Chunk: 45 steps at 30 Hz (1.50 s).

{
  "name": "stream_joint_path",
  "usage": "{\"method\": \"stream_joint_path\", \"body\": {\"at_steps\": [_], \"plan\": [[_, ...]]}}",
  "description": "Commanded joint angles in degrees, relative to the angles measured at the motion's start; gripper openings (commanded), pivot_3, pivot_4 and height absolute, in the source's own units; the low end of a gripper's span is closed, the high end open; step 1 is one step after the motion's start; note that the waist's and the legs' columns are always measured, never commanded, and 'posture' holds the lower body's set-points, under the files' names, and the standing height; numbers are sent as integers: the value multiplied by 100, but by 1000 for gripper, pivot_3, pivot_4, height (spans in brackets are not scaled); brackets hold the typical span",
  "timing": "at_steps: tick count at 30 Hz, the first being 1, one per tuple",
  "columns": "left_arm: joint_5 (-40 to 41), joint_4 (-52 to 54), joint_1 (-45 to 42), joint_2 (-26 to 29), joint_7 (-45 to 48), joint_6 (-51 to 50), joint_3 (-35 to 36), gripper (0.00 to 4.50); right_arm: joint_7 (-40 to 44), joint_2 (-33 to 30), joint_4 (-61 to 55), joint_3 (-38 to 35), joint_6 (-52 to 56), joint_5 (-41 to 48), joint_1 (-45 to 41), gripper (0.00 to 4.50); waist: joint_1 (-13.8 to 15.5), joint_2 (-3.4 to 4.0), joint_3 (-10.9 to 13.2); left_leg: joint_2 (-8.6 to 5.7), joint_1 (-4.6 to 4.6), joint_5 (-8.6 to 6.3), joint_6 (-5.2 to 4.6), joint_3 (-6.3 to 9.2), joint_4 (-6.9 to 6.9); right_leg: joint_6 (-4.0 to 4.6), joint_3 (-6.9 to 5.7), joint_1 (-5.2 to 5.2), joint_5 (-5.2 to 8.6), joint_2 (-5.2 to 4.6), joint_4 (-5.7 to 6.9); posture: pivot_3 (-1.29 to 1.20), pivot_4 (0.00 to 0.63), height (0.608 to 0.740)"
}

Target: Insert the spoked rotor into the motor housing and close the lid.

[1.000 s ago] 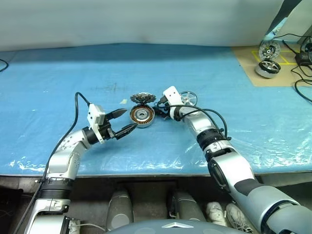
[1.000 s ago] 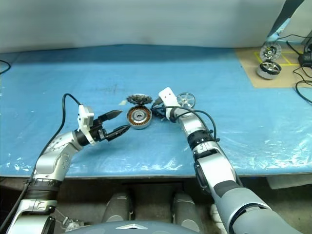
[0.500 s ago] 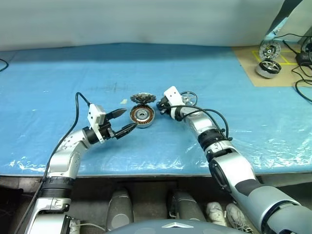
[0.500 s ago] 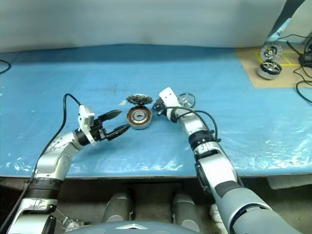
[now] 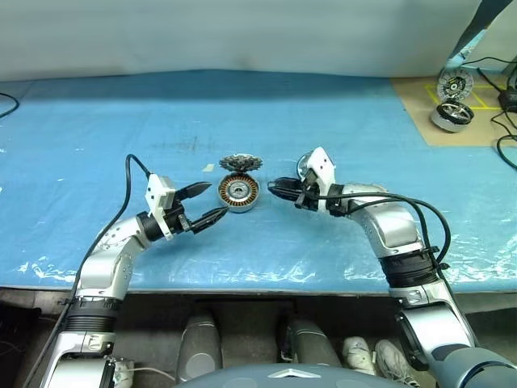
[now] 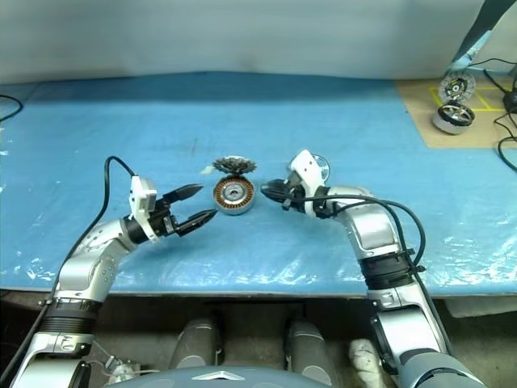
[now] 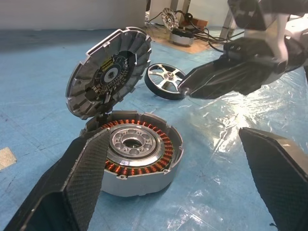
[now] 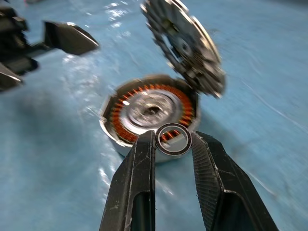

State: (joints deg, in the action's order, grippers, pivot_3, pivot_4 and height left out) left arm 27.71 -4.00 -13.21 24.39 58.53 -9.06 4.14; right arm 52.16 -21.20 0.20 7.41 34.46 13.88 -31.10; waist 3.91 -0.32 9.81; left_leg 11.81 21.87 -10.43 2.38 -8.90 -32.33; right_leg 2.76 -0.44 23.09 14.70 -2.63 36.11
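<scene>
Right hand point(image 8: 173, 144) pinches a small metal ring point(image 8: 173, 139); left hand point(image 5: 203, 204) level, fingers apart

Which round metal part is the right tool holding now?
The small plain ring, pinched between the right tool's fingertips; the spoked rotor lies on the sheet, the lid stands tilted up.

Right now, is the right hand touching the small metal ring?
Touching. In the right wrist view the small metal ring sits pinched between the right hand's two black fingers, one pressed against each side of it, above the motor housing.
</scene>
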Motion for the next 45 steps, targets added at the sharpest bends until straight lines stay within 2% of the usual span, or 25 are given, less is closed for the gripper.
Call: {"method": "stream_joint_path", "body": {"at_steps": [1, 5, 11, 15, 24, 33, 39, 45], "plan": [[-46, -64, -65, -6, 78, 159, -25, 4500, 13, 177, -224, 230, 19, 121, -275, 1087, -3, 0, 0, 0, 2, 0, 0, 0, 0, 0, 0, 0, 0, -1, -4, 0, 150, 740], [-187, -271, -82, -36, 87, 356, -72, 4500, -301, 635, 641, 668, -560, -376, -649, 1087, -17, 0, 0, -1, 4, 0, 0, 0, 2, -2, -1, -1, -2, 0, -11, 0, 150, 740], [-498, -529, -76, -155, -123, 859, -76, 4500, -543, 982, 1711, 743, -1153, -675, -1088, 1087, 5, 0, 0, -4, 20, 1, 1, 2, 2, -11, -5, -2, -8, -5, -27, 0, 150, 740], [-715, -661, 36, -175, -217, 1230, -102, 4500, -474, 1000, 1832, 715, -1256, -657, -1142, 1087, -2, 0, 0, -4, 20, 1, 1, 4, 3, -19, -9, -6, -12, -4, -32, 0, 150, 740], [-611, -559, 237, -326, -387, 1213, -61, 4500, -366, 981, 1899, 798, -1307, -744, -1061, 1087, -3, 0, 0, -1, 16, 1, 1, 7, -2, -19, -12, -10, -13, -4, -24, 0, 150, 740], [-677, -463, 189, -481, -585, 1169, -178, 4500, -673, 1108, 2506, 759, -1517, -969, -1220, 1087, -4, 0, 0, -1, 14, 1, 0, 7, -5, -19, -12, -12, -14, -4, -23, 0, 150, 740], [-687, -290, 212, -529, -723, 1064, -287, 4500, -584, 1067, 2673, 828, -1604, -1050, -1239, 1087, -4, 0, 0, 0, 12, 1, 0, 7, -10, -18, -12, -15, -13, -4, -17, 0, 150, 740], [-750, -729, 76, -562, -694, 1246, -292, 4500, -416, 1084, 2506, 876, -1573, -1044, -1198, 1087, -3, 0, 0, -1, 10, 1, 0, 7, -13, -18, -12, -16, -13, -4, -12, 0, 150, 740]]}}
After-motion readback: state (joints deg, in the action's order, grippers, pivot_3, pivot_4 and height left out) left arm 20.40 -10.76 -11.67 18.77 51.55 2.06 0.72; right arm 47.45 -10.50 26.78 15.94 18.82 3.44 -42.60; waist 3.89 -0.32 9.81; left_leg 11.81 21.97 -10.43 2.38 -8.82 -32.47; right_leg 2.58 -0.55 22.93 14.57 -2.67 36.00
